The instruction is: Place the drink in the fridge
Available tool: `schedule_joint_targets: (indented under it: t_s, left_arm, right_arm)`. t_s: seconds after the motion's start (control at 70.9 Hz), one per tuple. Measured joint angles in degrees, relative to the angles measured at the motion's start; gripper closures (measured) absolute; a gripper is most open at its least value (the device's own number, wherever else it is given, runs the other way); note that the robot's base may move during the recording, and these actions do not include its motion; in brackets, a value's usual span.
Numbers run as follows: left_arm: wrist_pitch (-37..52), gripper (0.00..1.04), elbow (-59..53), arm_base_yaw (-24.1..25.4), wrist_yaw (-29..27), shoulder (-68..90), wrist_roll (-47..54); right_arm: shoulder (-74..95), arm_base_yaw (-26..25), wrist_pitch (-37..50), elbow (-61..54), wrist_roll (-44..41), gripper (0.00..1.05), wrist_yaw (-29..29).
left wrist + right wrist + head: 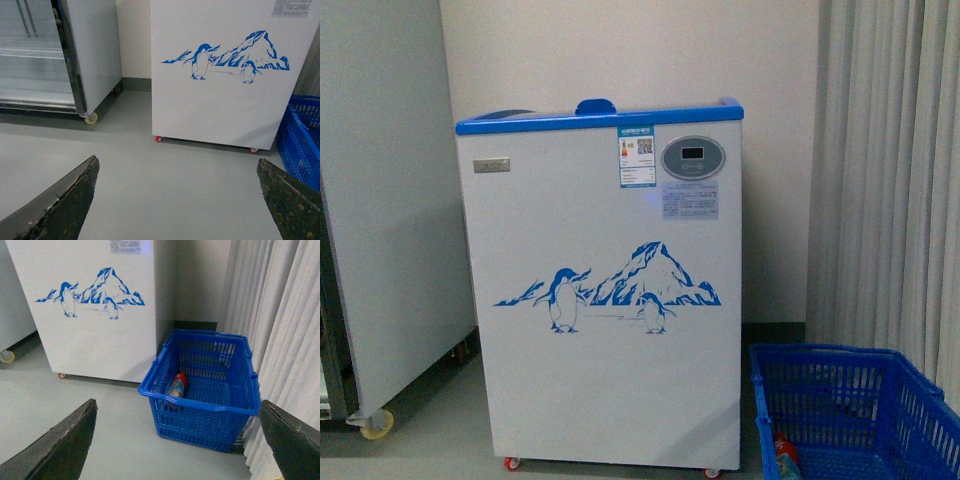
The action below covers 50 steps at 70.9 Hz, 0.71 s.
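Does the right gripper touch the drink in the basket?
Apart. In the right wrist view, the right gripper is open, short of the drink inside the basket.

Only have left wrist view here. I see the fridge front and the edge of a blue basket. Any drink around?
Observer: Yes. The right wrist view shows one bottle lying inside the basket, by the wall nearest the fridge.
Operator: Is the fridge top open?
Observer: Cannot tell. The front view shows only the blue rim and a blue handle sticking up above it.
Operator: Right claw holding anything?
Observer: No. The right claw is open and empty, looking down at the basket.
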Motion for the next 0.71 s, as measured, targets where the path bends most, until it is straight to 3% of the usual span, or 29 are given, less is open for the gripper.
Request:
schedule_joint_targets:
  t_s: [0.705]
  left_arm:
    - [0.0,0.08,0.0,0.0,0.0,0.0,0.0]
  right_arm:
    - [0.0,0.0,0.0,0.0,0.0,0.08,0.0]
